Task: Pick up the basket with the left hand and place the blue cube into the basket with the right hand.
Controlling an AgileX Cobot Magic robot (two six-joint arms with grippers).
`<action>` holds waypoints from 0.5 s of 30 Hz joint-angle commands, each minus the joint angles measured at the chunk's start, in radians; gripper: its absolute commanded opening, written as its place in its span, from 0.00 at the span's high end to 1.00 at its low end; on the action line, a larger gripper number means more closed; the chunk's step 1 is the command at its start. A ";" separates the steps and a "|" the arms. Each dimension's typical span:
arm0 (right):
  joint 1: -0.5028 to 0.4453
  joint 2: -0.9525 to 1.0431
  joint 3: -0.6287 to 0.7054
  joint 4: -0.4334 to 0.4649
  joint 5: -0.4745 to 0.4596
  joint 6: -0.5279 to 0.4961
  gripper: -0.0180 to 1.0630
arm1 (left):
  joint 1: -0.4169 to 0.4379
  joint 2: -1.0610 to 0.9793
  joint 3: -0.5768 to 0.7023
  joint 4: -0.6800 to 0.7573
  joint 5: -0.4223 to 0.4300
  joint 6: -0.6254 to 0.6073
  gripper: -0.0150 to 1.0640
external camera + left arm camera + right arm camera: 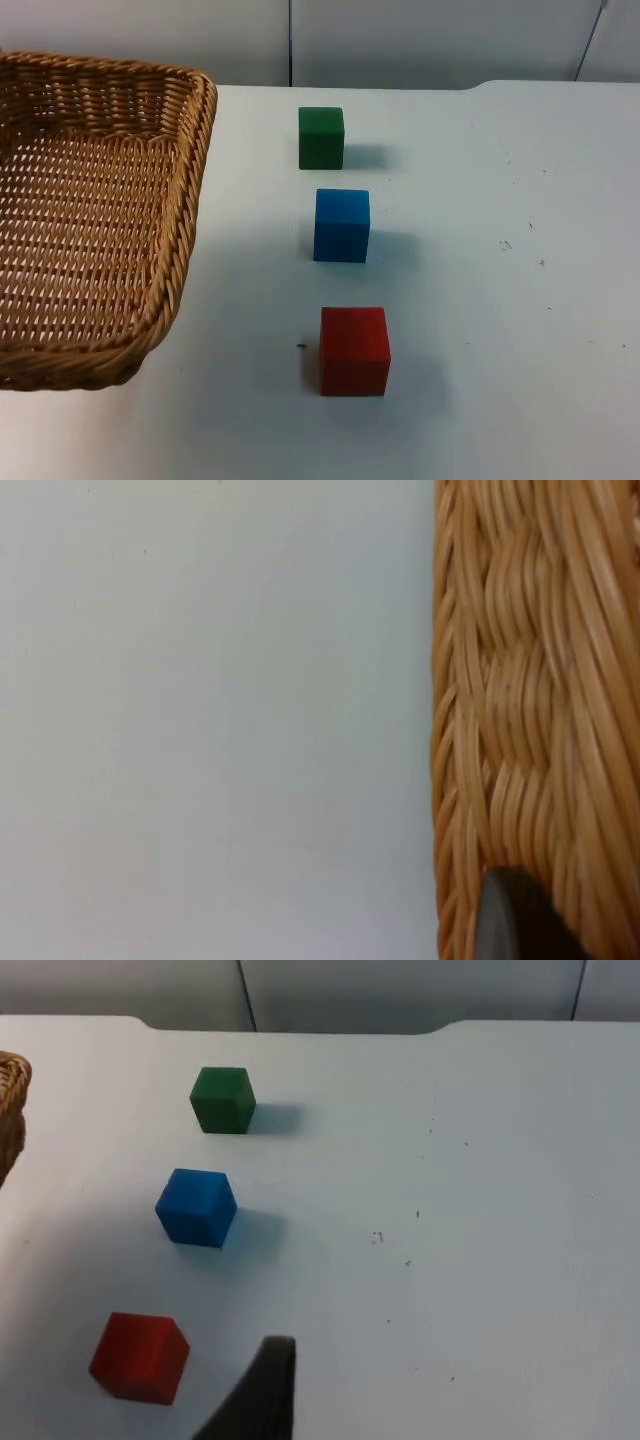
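A wicker basket (90, 210) is occupying the nine o'clock side of the white table (500, 300) in the top view, its near corner appearing to hang slightly above the surface. Three cubes are sitting in a line just beside it: a green cube (321, 137) toward twelve o'clock, the blue cube (341, 225) in the middle, and a red cube (354, 350) toward six o'clock, each standing apart from the others and from the basket.

The left gripper (520, 920) is showing one black fingertip against the basket's woven wall in the left wrist view; whether it is gripping cannot be told.

The right gripper (262, 1390) is hovering over the table just beside the red cube, and its finger state cannot be told either.
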 commanded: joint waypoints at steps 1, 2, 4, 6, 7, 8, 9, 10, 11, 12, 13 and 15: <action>0.000 0.127 -0.064 0.028 -0.038 -0.043 0.02 | 0.004 -0.011 -0.001 -0.034 0.016 -0.006 0.99; 0.001 0.186 -0.101 0.053 -0.038 -0.070 0.02 | 0.004 -0.011 -0.001 -0.036 0.016 -0.006 0.99; 0.001 0.257 -0.135 0.079 -0.031 -0.097 0.03 | 0.004 -0.011 -0.001 -0.038 0.016 -0.006 0.99; 0.001 0.395 -0.216 0.155 -0.009 -0.143 0.03 | 0.004 -0.011 -0.001 -0.043 0.020 -0.006 0.99; 0.005 0.486 -0.273 0.192 0.014 -0.160 0.03 | 0.004 -0.011 -0.001 -0.048 0.023 -0.006 0.99; 0.022 0.550 -0.317 0.204 0.023 -0.160 0.03 | 0.004 -0.011 -0.001 -0.050 0.023 -0.006 0.99; 0.022 0.550 -0.317 0.204 0.023 -0.160 0.03 | 0.004 -0.011 -0.001 -0.050 0.023 -0.006 0.99; 0.048 0.610 -0.360 0.201 0.025 -0.160 0.03 | 0.004 -0.011 -0.001 -0.050 0.023 -0.006 0.99; 0.083 0.658 -0.394 0.192 0.021 -0.150 0.03 | 0.004 -0.011 -0.001 -0.052 0.023 -0.006 0.99; 0.118 0.713 -0.435 0.179 0.019 -0.135 0.03 | 0.004 -0.011 -0.001 -0.054 0.023 -0.006 0.99; 0.164 0.766 -0.476 0.166 0.019 -0.116 0.03 | 0.004 -0.011 -0.001 -0.054 0.023 -0.006 0.99; 0.216 0.817 -0.515 0.144 0.006 -0.085 0.03 | 0.004 -0.011 -0.001 -0.054 0.023 -0.006 0.99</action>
